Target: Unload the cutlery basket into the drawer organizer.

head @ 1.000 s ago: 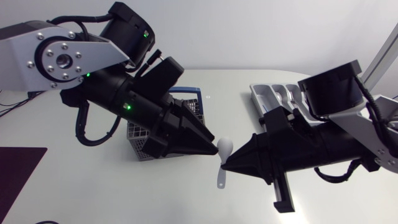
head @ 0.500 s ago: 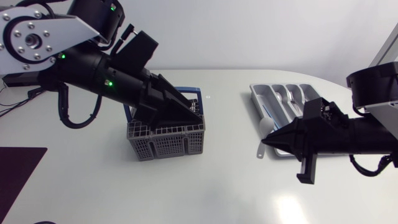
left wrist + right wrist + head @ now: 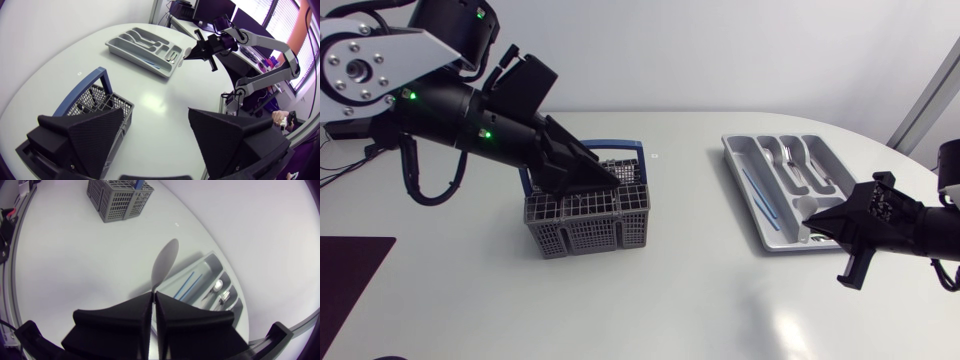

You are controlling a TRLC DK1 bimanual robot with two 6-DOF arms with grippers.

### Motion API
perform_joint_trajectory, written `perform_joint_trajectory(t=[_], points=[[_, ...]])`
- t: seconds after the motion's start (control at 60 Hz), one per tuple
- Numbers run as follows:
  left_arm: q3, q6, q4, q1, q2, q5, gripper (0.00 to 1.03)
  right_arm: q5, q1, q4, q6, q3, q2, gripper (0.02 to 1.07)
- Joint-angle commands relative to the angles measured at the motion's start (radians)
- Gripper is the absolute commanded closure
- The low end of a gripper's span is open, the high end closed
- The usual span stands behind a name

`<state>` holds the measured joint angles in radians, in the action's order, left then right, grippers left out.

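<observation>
White table (image 3: 700, 290); right hand (image 3: 153, 297) pinches spoon (image 3: 165, 259) over organizer (image 3: 733, 152) end.

On the table (image 3: 700, 290), left of the middle: basket (image 3: 590, 230). Well apart to its right, nearer the far edge: organizer tray (image 3: 732, 150), with cutlery (image 3: 790, 157) in its compartments. Above the basket's rear half: left gripper (image 3: 603, 176), reaching in from the left. Over the tray's near end: spoon (image 3: 807, 207), pinched in the right gripper (image 3: 810, 222), just ahead of its fingertips
</observation>
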<state>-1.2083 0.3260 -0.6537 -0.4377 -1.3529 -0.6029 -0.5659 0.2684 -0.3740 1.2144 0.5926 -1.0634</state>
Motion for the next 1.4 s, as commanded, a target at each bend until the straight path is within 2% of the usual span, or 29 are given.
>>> perform_joint_trajectory(t=[0.0,0.283,0.383,0.483,0.633,0.767,0.95,1.1,1.15,1.233,1.383], points=[[0.03,-0.027,0.003,0.01,0.029,0.005,0.13,0.012,0.052,0.038,0.103,-0.036,-0.04,1.02],[0.061,-0.03,0.006,0.044,0.049,0.029,0.13,0.032,0.192,0.23,0.254,-0.016,-0.222,1.02],[0.07,-0.03,0.006,0.065,0.051,0.029,0.13,0.08,0.216,0.346,0.304,-0.016,-0.302,1.02],[0.084,-0.028,0.006,0.08,0.054,0.031,0.13,0.098,0.244,0.366,0.349,0.013,-0.357,1.02],[0.102,-0.025,0.008,0.099,0.07,0.034,0.13,0.167,0.249,0.483,0.413,0.009,-0.415,1.02],[0.115,-0.022,0.008,0.108,0.084,0.034,0.13,0.238,0.238,0.659,0.467,-0.043,-0.461,1.02],[0.124,-0.021,0.006,0.132,0.106,0.038,0.13,0.311,0.215,0.793,0.537,-0.102,-0.521,1.02],[0.133,-0.015,0.005,0.16,0.126,0.046,0.13,0.373,0.184,0.85,0.57,-0.125,-0.557,1.01],[0.135,-0.015,0.002,0.165,0.133,0.048,0.13,0.385,0.178,0.866,0.582,-0.132,-0.567,0.95],[0.135,-0.01,-0.003,0.175,0.143,0.048,0.13,0.402,0.175,0.897,0.597,-0.142,-0.583,0.78],[0.138,-0.008,-0.011,0.185,0.158,0.049,0.13,0.417,0.169,0.902,0.596,-0.145,-0.581,0.56]])
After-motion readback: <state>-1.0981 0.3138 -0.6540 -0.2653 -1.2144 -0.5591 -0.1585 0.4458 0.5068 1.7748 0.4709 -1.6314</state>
